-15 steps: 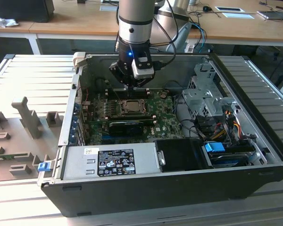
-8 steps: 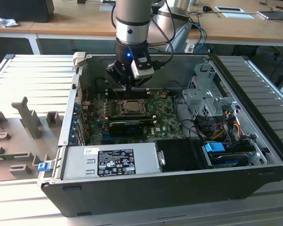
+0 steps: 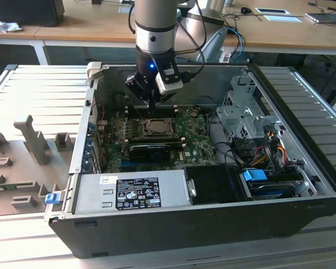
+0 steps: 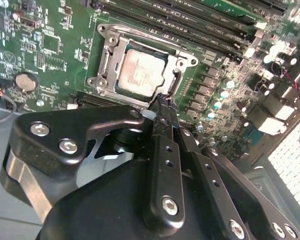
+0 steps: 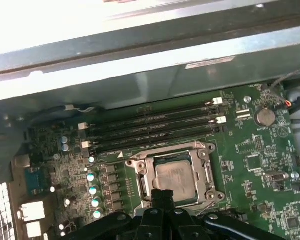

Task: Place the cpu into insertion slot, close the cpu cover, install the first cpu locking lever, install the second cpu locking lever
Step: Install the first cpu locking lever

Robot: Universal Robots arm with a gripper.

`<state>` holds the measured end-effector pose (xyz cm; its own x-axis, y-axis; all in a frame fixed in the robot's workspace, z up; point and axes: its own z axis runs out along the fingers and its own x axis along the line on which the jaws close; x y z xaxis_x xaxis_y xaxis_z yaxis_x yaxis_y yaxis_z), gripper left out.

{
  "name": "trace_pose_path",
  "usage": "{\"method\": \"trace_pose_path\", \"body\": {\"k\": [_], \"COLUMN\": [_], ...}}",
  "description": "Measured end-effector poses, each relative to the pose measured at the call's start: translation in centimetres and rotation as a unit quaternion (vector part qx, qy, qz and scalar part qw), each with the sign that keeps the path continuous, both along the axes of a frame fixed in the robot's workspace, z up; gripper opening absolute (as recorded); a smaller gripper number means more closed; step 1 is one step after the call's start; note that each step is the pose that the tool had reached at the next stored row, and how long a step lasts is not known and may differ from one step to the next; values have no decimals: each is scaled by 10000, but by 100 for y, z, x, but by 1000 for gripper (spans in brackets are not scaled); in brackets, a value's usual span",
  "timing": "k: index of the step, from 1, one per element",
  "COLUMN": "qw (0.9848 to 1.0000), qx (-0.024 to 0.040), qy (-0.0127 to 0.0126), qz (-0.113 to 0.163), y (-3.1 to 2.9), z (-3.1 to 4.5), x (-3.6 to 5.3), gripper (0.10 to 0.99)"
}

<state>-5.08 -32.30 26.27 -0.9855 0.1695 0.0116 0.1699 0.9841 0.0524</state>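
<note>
The cpu (image 4: 140,70), a silvery-grey square chip, lies flat in the insertion slot (image 4: 101,81) on the green motherboard (image 4: 45,45). The dull silver cpu cover (image 4: 111,50) lies down around it, and the chip shows through its window. In the first wrist view, the cpu (image 5: 175,176) sits inside the cover (image 5: 140,172). My gripper (image 4: 163,101) hangs just above one edge of the socket, black fingers (image 4: 162,150) pressed together with nothing between them. The exterior view shows the gripper (image 3: 153,104) over the far side of the cpu (image 3: 155,126).
The open computer case (image 3: 173,224) walls in the board. Long black memory slots (image 5: 150,127) run beside the socket. A long black card (image 3: 151,149) lies in front of it. A silver power supply (image 3: 129,190), a drive cage (image 3: 241,112) and cables (image 3: 263,151) fill the exterior view's right and front.
</note>
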Motion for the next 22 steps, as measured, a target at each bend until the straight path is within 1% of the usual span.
{"method": "trace_pose_path", "body": {"k": [1,3,4,5,6,8,10,11,13,14,15,16,18,19,20,22], "qw": [10000,10000,10000,9999,9994,9987,9975,9972,9971,9971,9971,9971,9971,9971,9971,9970], "qx": [2,7,20,37,38,38,38,39,39,38,38,37,37,40,54,71], "qy": [-3,-21,-37,-37,-36,-36,-34,-35,-40,-47,-52,-58,-74,-83,-93,-98], "qz": [4,5,5,159,328,516,699,742,754,753,752,753,755,755,760,770], "y": [0,0,0,1,0,0,0,0,0,0,0,0,0,0,2,9], "z": [-2,-5,-9,-12,-14,-17,-18,-19,-20,-20,-20,-21,-22,-23,-27,-32], "x": [-23,-112,-180,-184,-184,-184,-185,-189,-231,-277,-305,-345,-459,-495,-544,-576], "gripper": [106,106,106,106,106,106,106,106,106,106,106,106,106,106,106,106]}}
